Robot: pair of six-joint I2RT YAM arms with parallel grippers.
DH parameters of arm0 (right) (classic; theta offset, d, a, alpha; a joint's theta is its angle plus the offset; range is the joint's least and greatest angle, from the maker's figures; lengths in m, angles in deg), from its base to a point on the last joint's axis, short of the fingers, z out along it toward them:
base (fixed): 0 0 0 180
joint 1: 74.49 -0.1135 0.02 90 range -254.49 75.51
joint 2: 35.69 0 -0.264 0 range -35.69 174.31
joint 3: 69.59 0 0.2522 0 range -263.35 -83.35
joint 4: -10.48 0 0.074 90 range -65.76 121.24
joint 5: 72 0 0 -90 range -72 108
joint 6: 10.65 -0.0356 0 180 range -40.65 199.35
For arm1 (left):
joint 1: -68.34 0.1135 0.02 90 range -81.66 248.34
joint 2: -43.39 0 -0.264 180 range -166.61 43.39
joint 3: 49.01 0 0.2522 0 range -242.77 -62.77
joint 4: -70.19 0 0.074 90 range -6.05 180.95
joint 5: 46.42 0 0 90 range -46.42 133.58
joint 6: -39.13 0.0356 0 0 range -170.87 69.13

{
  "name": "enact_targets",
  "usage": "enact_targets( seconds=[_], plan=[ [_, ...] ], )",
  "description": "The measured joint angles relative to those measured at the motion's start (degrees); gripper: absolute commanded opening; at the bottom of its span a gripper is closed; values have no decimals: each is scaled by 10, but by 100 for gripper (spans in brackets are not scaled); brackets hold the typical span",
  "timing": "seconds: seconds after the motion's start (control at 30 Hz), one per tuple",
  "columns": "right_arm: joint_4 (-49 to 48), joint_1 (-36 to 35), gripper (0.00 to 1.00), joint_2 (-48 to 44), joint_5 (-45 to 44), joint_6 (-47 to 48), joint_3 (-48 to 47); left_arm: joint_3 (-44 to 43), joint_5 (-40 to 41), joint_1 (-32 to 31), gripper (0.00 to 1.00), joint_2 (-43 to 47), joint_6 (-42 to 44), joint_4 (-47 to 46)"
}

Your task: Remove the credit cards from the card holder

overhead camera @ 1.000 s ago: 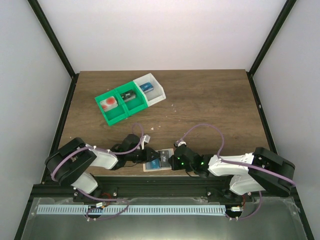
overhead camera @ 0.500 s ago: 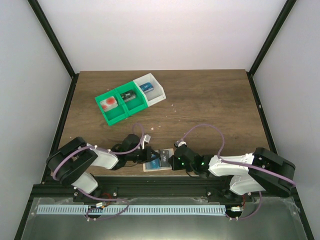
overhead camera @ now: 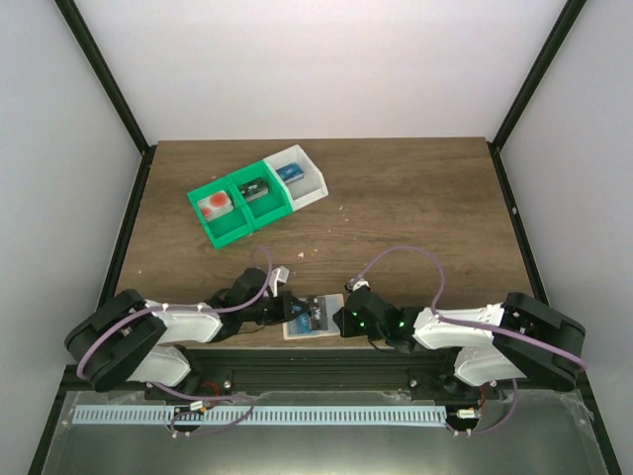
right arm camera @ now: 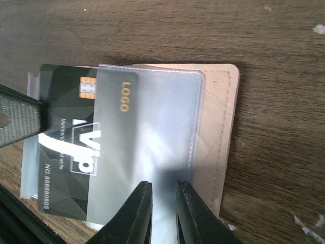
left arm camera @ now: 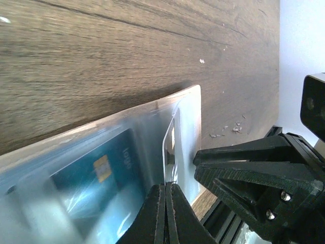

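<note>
The card holder (overhead camera: 297, 332) lies flat near the table's front edge, with its tan backing (right arm camera: 213, 137) under a clear sleeve (right arm camera: 152, 122). A dark blue credit card (right arm camera: 66, 152) with a gold chip and "ViP" print sticks partly out of the sleeve's left side; the teal card (left arm camera: 96, 173) is a separate card beside it. My left gripper (left arm camera: 166, 195) is shut on the dark card's outer edge. Its finger (right arm camera: 18, 119) overlaps the card's edge. My right gripper (right arm camera: 163, 190) rests its fingertips on the sleeve, jaws a narrow gap apart with nothing between them.
Two joined green bins (overhead camera: 232, 223) and a white bin (overhead camera: 309, 178) stand at the table's back left. They hold a red-orange item, a dark item and a blue item. Both arms meet low over the holder, right at the front edge rail (overhead camera: 316, 368).
My left gripper has closed onto the card's edge, and the left arm has stretched out. The right gripper and the holder have stayed put.
</note>
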Motion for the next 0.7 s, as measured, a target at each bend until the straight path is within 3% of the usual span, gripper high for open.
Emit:
enact_targets(
  seconds=[0.43,0.7],
  plan=[
    [62,0,25,-43,11,0,-15,24,91,2,0,185,-2,135],
    [-7,0,49,-180,79,-21,3,24,146,5,0,360,-7,209]
  ],
)
